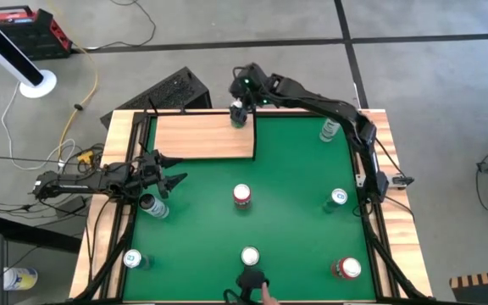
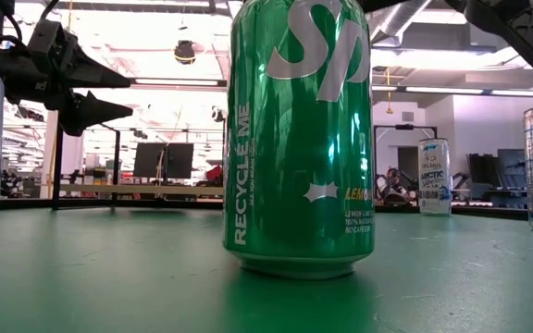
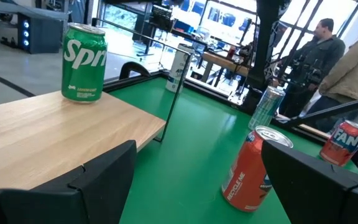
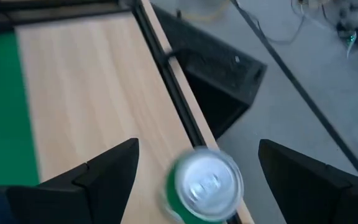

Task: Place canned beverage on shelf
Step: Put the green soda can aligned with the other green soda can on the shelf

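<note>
Can [image 1: 239, 118] upright on shelf [image 1: 202, 137] corner, far table [image 1: 295, 169] edge.

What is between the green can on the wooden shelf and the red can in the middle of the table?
Only bare shelf board and green table; the high view shows nothing between green can and red can.
</note>
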